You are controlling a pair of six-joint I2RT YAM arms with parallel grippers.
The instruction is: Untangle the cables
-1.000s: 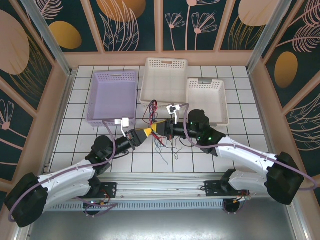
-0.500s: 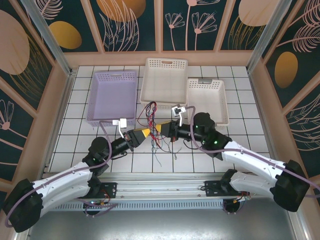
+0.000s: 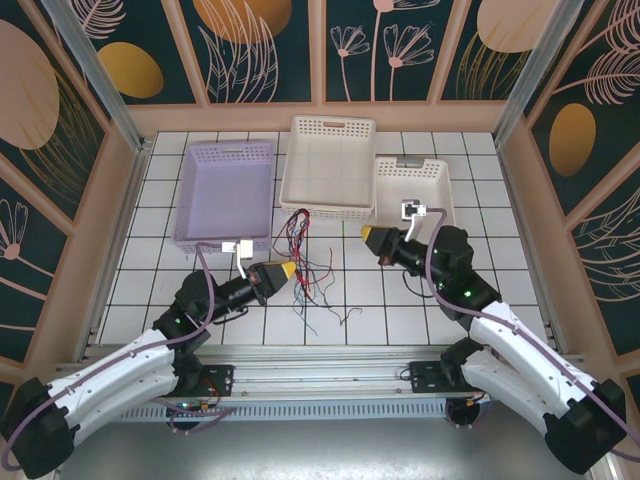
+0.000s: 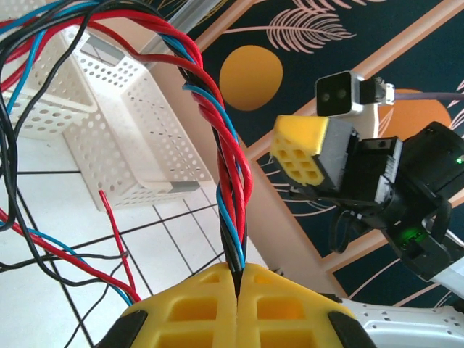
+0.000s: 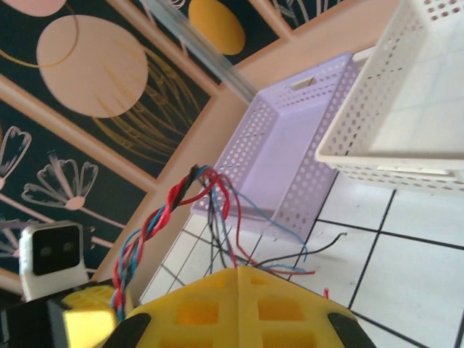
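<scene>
1. Left claw pressed together, pinching the twisted red/blue/black cables. Their loose ends trail across mid counter.
2. Right claw pressed together, apart from the cables.
3. Along the counter's far edge: lilac basket, middle white basket, right white basket.

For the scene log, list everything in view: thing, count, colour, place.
thin red, blue and black wires: several, exact count unclear; twisted end clamped in the left hand, loose ends spread over the tiles in front of the baskets
lilac perforated plastic basket: one, back left
white perforated plastic baskets: two, one back centre, one to its right
white tiled table: one, under everything
left hand: yellow pads, shut on the wires
right hand: yellow pads, shut, right of the wires
</scene>
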